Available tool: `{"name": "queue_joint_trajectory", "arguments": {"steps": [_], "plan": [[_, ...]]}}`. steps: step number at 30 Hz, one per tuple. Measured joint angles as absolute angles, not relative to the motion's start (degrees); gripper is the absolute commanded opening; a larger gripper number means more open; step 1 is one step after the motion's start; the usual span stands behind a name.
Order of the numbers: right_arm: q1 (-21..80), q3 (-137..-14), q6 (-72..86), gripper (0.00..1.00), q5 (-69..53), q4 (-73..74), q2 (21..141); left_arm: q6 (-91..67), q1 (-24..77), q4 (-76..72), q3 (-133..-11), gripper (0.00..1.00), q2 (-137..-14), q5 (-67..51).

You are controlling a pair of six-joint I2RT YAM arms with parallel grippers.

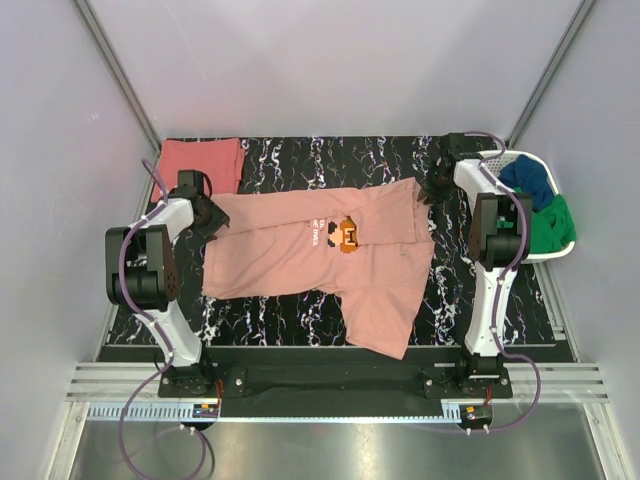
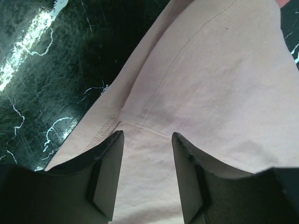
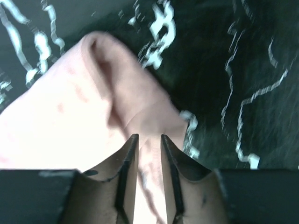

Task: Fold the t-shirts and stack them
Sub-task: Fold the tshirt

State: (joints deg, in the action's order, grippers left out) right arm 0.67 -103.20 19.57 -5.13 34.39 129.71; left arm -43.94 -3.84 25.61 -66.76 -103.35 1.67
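The pale salmon-pink t-shirt (image 1: 300,255) lies spread across the black marbled table (image 1: 330,160), an orange pixel print at its middle. A darker coral-red t-shirt (image 1: 203,160) lies folded at the back left corner. My left gripper (image 1: 207,215) is at the pink shirt's left edge. In the left wrist view it (image 2: 147,135) is open over flat cloth (image 2: 219,84) near a seam. My right gripper (image 1: 437,185) is at the shirt's back right corner. In the right wrist view it (image 3: 149,137) is opening at a raised fold of the pink cloth (image 3: 70,121).
A white basket (image 1: 515,156) stands at the back right and holds a blue garment (image 1: 528,180) and a green one (image 1: 550,225). The pink shirt's lower part hangs toward the table's near edge. Grey walls close in on both sides.
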Motion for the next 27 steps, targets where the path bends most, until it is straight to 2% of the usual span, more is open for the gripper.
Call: {"name": "queue_joint_trajectory", "arguments": {"steps": [5,11,23,27], "plan": [[0.6,-97.8,20.9,0.39,-9.1,35.2,123.1,-42.4,-3.8,26.3,-68.1,0.52,-103.7,1.9],[0.6,-89.1,21.5,0.4,-12.7,34.9,114.6,-41.0,-3.9,26.2,-68.1,0.53,-103.7,3.6],[0.6,-77.5,21.4,0.4,-14.9,32.4,113.8,-39.7,-3.9,26.1,-68.3,0.48,-104.5,3.5],[0.6,-76.3,21.4,0.38,-15.9,31.2,113.8,-39.3,-3.9,26.1,-68.3,0.42,-105.3,3.6]]}}
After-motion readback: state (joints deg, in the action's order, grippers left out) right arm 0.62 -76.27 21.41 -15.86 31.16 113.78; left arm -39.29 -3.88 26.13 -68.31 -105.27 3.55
